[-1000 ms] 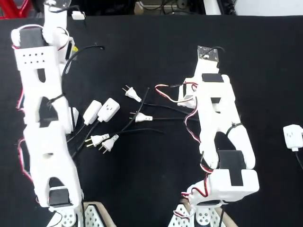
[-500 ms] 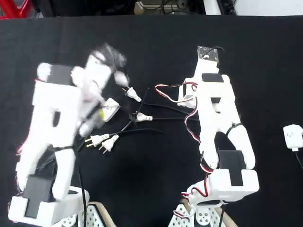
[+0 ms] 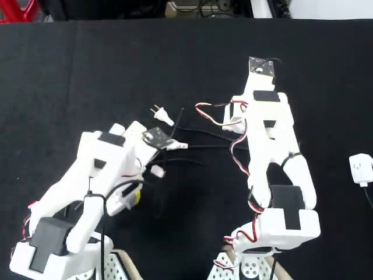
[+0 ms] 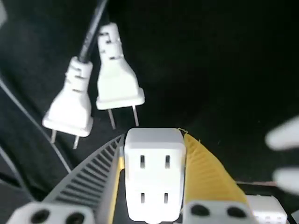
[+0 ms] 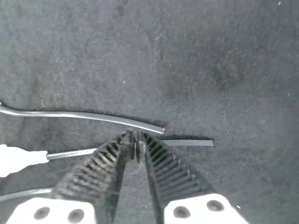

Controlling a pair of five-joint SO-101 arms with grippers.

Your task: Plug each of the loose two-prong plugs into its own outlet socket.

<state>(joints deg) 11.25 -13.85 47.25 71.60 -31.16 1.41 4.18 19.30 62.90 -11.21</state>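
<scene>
My left fingers [image 4: 191, 151] clamp an outlet socket [image 4: 154, 172] from both sides, left of the desk [image 3: 175, 52] centre. Plug 1 [image 4: 117, 81] and plug 2 [image 4: 70, 109] lie just beyond, prongs toward it. My right fingers [image 5: 136, 145] are pressed together, tips touching, near a black cable [image 5: 84, 115].

On the surface [image 3: 87, 64], the left arm [image 3: 76, 198] occupies the near left area and points toward the centre. The right arm [image 3: 268, 134] stands right of centre, pointing toward the far edge. Between the arms, the rear plug [image 3: 162, 115] lies farther back. The front plug [image 3: 177, 146] lies just beside the left arm's tip. An edge socket [image 3: 361, 168] sits at the right edge, well apart from the right arm.

An outlet socket [image 4: 153, 177] sits between the fingers of the left end effector [image 4: 153, 139]. Plug one [image 4: 71, 105] and plug two [image 4: 117, 81] lie side by side just ahead of it, prongs toward it.

A long cable [image 5: 93, 116] ends just ahead of the right end effector [image 5: 137, 140]. A cable stub [image 5: 187, 143] lies just beside its tip.
</scene>
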